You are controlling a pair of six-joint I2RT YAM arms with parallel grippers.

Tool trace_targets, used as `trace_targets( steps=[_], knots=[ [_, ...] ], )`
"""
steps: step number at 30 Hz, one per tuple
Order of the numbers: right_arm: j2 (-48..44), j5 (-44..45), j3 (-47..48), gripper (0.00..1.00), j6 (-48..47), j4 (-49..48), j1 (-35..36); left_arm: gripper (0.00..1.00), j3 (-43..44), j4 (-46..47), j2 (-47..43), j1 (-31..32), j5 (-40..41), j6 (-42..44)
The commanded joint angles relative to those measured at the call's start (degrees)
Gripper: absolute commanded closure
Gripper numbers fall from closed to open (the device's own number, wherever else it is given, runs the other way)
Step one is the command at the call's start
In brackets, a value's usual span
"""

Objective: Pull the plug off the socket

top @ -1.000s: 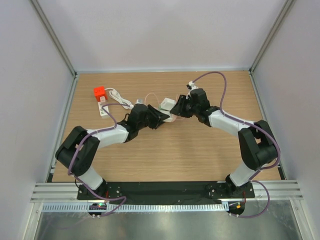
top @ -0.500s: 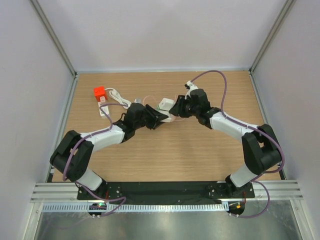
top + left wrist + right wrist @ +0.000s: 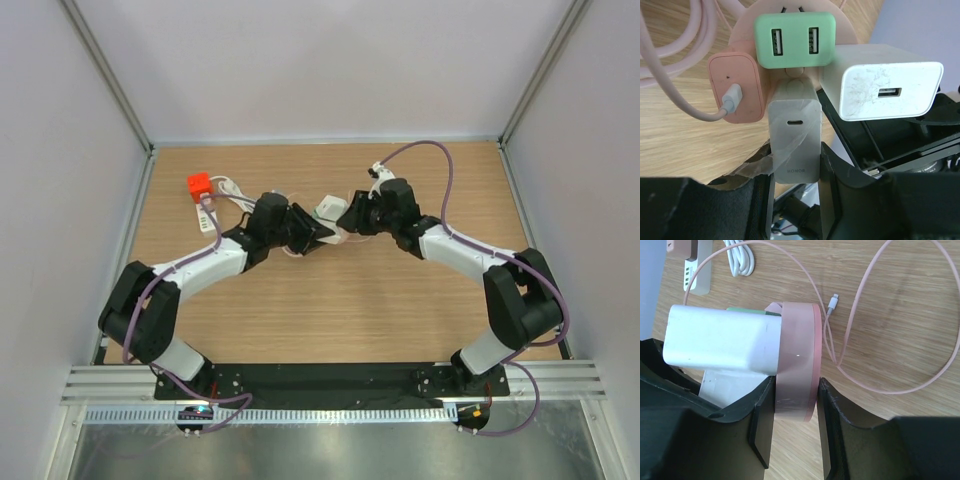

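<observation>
A round pink socket [image 3: 797, 370] carries several chargers. A white HONOR plug [image 3: 794, 135] points toward the left wrist camera, and my left gripper [image 3: 796, 167] is shut on its sides. The plug's far end still meets the socket face [image 3: 847, 35]. A green plug [image 3: 795, 40], a pink plug [image 3: 737, 87] and a large white plug [image 3: 890, 90] sit around it. My right gripper [image 3: 795, 405] is shut on the socket's rim, one finger on each flat face. In the top view both grippers [image 3: 318, 235] [image 3: 352, 215] meet mid-table at the cluster [image 3: 330, 210].
A thin pink cable [image 3: 920, 385] loops over the wooden table right of the socket. A white power strip [image 3: 208, 212] with an orange block [image 3: 198, 183] and a coiled white cord [image 3: 740, 260] lies at the back left. Grey walls enclose the table.
The left forearm has swung toward the back of the table and the cluster has shifted slightly left. Both grips stay the same.
</observation>
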State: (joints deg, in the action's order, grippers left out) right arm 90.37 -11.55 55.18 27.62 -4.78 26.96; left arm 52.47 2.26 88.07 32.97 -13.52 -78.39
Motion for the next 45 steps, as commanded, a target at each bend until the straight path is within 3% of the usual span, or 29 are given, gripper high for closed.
trace_targets(
  steps=[1, 4, 6, 12, 19, 25, 34, 41, 45],
  knots=[
    [-0.5, 16.1, -1.0, 0.99, -4.5, -2.9, -4.4, 1.00, 3.7, -11.1, -6.9, -0.8, 0.9, 10.2],
    [0.2, 14.9, -1.3, 0.99, -3.1, -3.3, -5.2, 1.00, 4.1, -13.9, -7.3, -0.8, 2.3, 14.0],
    [0.2, 13.9, -1.6, 0.99, -2.6, -3.7, -6.0, 1.00, 4.0, -12.1, -7.1, -0.9, -2.2, 15.2],
    [0.0, 12.3, -2.6, 0.99, -1.3, -5.2, -7.4, 1.00, 2.6, -2.9, -7.4, -1.1, -9.7, 9.3],
    [0.0, 10.1, -3.1, 0.99, 0.2, -5.9, -9.6, 1.00, 1.1, -8.3, -11.9, -1.2, -1.7, -0.3],
    [0.0, 10.1, -3.5, 0.99, -0.2, -6.2, -9.7, 1.00, 2.2, -12.1, -12.9, -1.2, -2.6, -3.8],
    [-0.3, 8.2, -3.8, 0.99, 0.2, -7.3, -10.0, 1.00, 5.9, -17.2, -13.4, -1.2, -0.5, 13.0],
    [-0.5, -7.0, -5.4, 0.99, 1.4, -11.9, -15.6, 1.00, 1.4, -16.9, -19.5, -1.4, 2.3, 32.6],
    [-0.6, -17.1, -6.5, 0.99, 1.5, -16.0, -18.6, 1.00, -2.8, -19.5, -23.1, -2.2, 9.6, 37.7]
  ],
)
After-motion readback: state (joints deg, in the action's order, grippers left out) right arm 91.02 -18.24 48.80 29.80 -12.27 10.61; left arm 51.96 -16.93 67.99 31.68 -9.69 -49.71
